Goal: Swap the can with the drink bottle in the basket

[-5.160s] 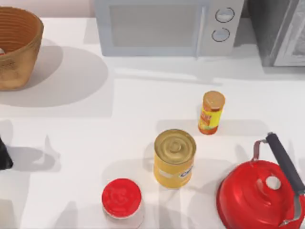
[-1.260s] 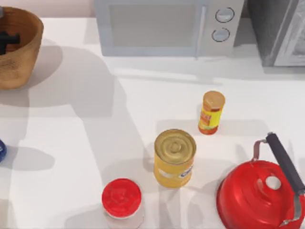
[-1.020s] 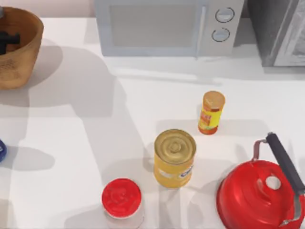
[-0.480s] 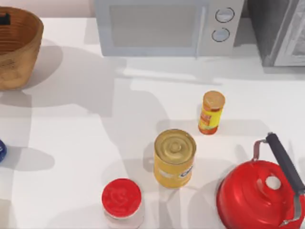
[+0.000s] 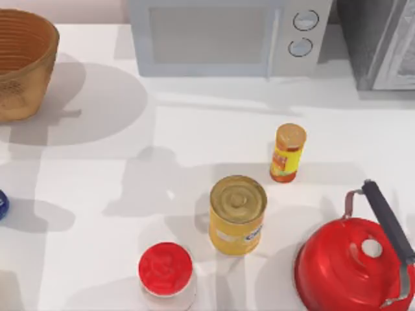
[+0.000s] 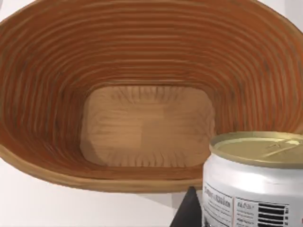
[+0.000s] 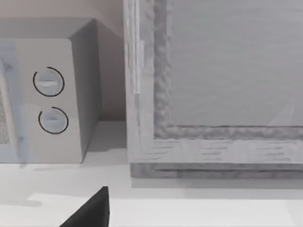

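The wicker basket (image 5: 26,71) stands at the table's far left corner, and its ribbed inside (image 6: 147,125) holds nothing. The drink can (image 6: 255,184), white with a pale cream top and a printed label, hangs just above the basket's near rim. My left gripper (image 6: 251,222) is shut on it, with one dark finger (image 6: 188,215) showing beside it. The yellow can (image 5: 237,214) with its gold ribbed top stands upright on the table right of centre, untouched. A dark part of my right gripper (image 7: 90,212) shows in the right wrist view, facing the back wall.
A microwave (image 5: 220,35) and a grey cabinet (image 5: 382,42) line the back. An orange-capped bottle (image 5: 287,153) stands behind the can, a red-lidded jar (image 5: 166,272) to its front left and a red kettle (image 5: 353,262) at the front right. A blue object (image 5: 2,204) sits at the left edge.
The dark left gripper seen inside the basket has risen out of the top view. The arm's shadow has slid across the table towards the middle. Nothing else has moved.
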Motion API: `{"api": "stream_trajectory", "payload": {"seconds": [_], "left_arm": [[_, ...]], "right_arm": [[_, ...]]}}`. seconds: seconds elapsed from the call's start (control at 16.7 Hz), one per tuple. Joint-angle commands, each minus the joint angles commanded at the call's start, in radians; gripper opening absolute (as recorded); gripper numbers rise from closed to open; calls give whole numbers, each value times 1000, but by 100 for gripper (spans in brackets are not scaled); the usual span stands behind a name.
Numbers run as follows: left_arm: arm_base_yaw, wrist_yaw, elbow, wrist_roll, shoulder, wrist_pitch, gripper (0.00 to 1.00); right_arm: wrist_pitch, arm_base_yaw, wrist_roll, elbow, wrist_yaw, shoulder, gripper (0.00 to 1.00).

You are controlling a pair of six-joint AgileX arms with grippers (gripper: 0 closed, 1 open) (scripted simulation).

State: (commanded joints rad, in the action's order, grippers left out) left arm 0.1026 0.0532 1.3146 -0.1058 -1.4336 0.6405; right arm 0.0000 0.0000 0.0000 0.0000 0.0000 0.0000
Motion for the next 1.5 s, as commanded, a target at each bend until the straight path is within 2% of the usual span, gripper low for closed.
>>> {"api": "stream_trajectory", "payload": {"seconds": [0.42,0.72,0.96,1.5], "left_arm": [[-59,-28,-758,55,852,-346,0],[-89,-45,-1158,89,1272,-547,0],[-102,-53,-1304,104,1422,-633,0],[-105,-48,-1303,108,1411,-645,0]], "right_arm": [[0,0,0,0,0,0,100],[0,0,0,0,0,0,100],[0,0,0,0,0,0,100],[0,0,0,0,0,0,100]]}}
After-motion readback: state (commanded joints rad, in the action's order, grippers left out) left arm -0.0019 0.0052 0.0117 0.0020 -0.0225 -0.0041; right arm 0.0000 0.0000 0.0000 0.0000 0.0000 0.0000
